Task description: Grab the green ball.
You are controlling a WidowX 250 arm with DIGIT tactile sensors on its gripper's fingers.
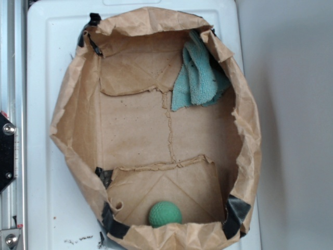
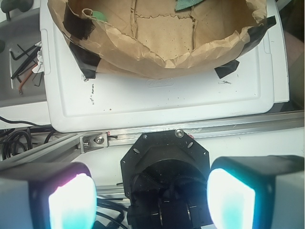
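Observation:
The green ball is small, round and dimpled. It lies on the floor of a cut-down brown paper bag, against the bag's near wall. The wrist view shows only a sliver of the green ball, peeking over the crumpled paper rim at the upper left. My gripper does not show in the exterior view. In the wrist view it is well back from the bag, above the robot's black base, with its two glowing pads far apart and nothing between them.
A teal terry cloth hangs over the bag's far right corner. The bag rests on a white plastic board, taped down with black tape. An aluminium rail runs along the board's edge. Hex keys lie to the left.

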